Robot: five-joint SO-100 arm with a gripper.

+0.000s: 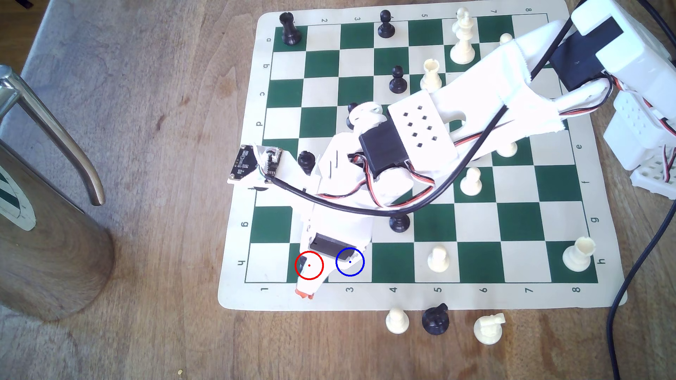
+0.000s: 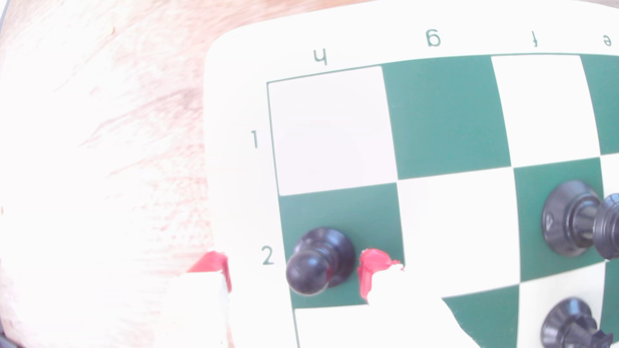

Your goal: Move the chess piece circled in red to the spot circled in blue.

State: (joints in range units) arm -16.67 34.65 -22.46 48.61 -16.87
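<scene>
Two red-tipped jaws flanking black pawn (image 2: 320,262), rook (image 2: 582,219) nearby

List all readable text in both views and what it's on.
"1", "3"–"8": board border, near edge, exterior view.
"2", "3", "5", "7", "8": far border; the others are hidden or unclear.
"a"–"h": side borders, rotated; several are hidden by the arm.
"h", "g", "f", "e", "1", "2": border, wrist view, the letters upside down.
Embossed mark on a black piece's base: unreadable.
Metal can's label: no legible text.
</scene>
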